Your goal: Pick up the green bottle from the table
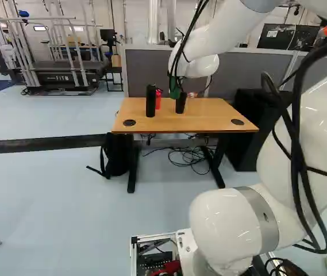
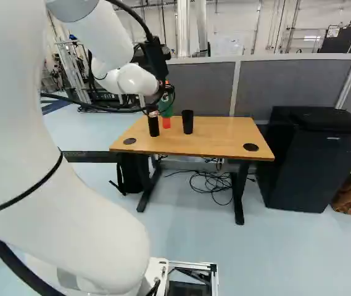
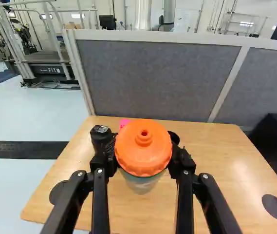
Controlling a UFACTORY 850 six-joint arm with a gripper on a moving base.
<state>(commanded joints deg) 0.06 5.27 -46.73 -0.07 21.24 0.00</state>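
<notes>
Wrist view: my black two-fingered claw (image 3: 144,160) is narrowed on the green plastic bottle with the orange screw cap (image 3: 143,146), a finger pressed to either side just below the cap. Upper middle of the left base view: bottle looks to hang clear of the rectangular wooden table (image 1: 212,117), near the black cylindrical cup (image 1: 180,104), the tall black bottle (image 1: 150,102) and the small red bottle (image 1: 158,99). Step in hand, I judge, is the lift, nearly complete; next move wants steady pressure and a slow rise, cap upward, without brushing those neighbours.
</notes>
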